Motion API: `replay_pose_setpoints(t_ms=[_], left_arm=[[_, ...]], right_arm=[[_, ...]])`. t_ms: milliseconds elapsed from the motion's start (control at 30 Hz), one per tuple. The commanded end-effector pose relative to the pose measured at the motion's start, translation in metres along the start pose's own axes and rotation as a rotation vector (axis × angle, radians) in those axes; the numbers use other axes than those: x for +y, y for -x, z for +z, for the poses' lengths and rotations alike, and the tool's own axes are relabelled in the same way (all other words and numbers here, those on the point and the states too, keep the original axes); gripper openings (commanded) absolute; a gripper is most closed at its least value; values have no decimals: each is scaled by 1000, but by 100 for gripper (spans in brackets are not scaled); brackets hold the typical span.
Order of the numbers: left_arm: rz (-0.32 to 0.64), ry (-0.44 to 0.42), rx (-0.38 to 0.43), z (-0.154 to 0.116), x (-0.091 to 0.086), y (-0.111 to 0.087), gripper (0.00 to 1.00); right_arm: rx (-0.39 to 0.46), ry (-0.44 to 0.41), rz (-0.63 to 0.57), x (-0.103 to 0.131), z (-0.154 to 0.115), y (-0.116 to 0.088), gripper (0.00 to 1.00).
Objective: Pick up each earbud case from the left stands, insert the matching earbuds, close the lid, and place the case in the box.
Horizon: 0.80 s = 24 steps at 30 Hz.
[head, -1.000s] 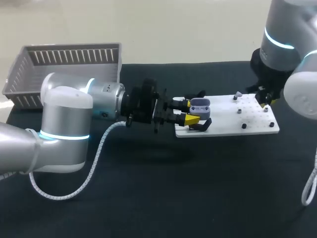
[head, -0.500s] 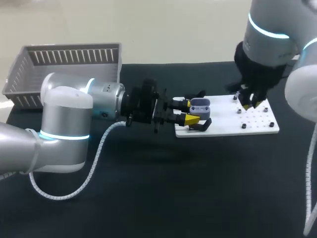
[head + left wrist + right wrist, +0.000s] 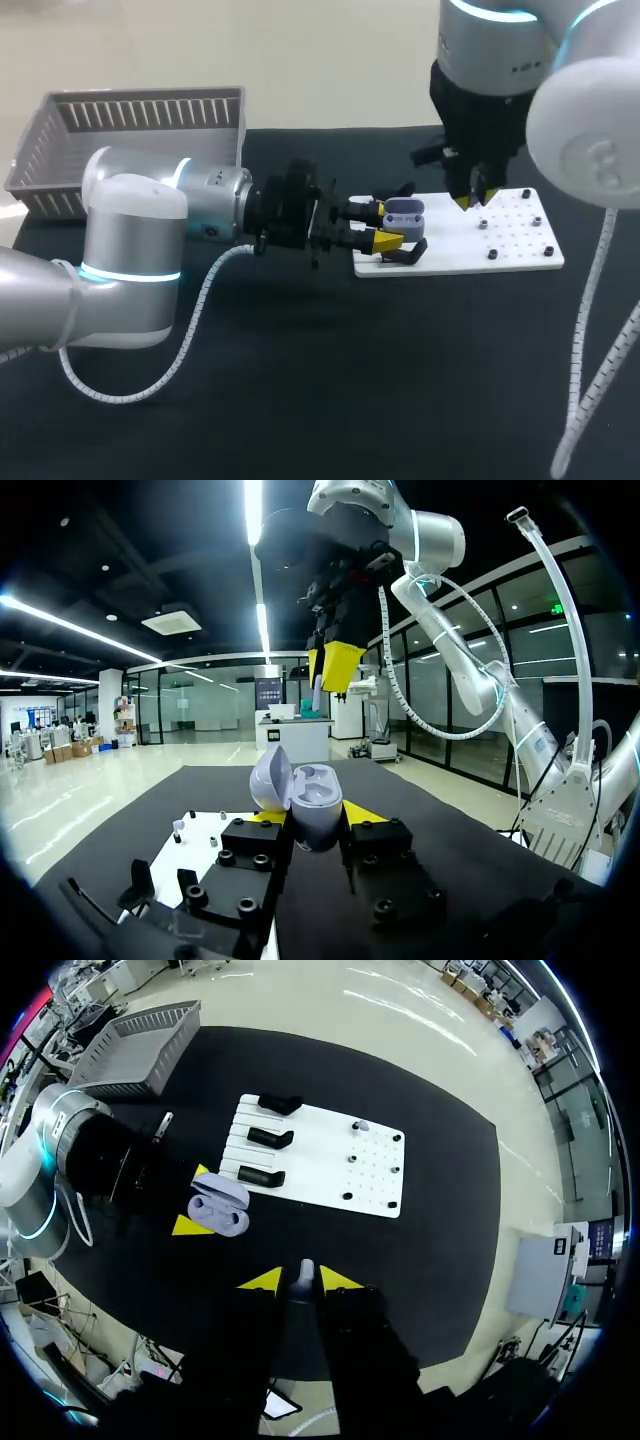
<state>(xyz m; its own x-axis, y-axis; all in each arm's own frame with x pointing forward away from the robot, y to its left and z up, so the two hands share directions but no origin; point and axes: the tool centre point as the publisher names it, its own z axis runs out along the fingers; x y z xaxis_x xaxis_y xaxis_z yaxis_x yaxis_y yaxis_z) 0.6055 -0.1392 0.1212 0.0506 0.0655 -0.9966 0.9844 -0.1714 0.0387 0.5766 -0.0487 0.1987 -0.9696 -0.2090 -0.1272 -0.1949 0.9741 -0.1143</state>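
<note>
Left gripper (image 3: 385,226) is gripping the open lavender earbud case (image 3: 404,211) from both sides, holding it over the left end of the white board (image 3: 510,250). Right gripper (image 3: 470,199) is pinching a small pale earbud (image 3: 305,1272) between its tips and hovering above the board, near the case. Grey basket (image 3: 130,125) is sitting at the table's far left, well apart.
</note>
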Motion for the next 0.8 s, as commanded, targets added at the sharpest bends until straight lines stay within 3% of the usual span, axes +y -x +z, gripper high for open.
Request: replay_pose_setpoints(t_ms=[33,367,433,600,800], left_arm=[[2,1,-3,0,0,-1,0],[2,1,-3,0,0,-1,0],[2,1,-3,0,0,-1,0],[2,1,-3,0,0,-1,0],[2,1,-3,0,0,-1,0]], right_arm=[[2,-1,1,0,1,1,0],[2,-1,1,0,1,1,0],[27,-5,108,12,-2,1,0],[17,38,250,36,-3,1,0],[23,72,334,60,-7,4,0]])
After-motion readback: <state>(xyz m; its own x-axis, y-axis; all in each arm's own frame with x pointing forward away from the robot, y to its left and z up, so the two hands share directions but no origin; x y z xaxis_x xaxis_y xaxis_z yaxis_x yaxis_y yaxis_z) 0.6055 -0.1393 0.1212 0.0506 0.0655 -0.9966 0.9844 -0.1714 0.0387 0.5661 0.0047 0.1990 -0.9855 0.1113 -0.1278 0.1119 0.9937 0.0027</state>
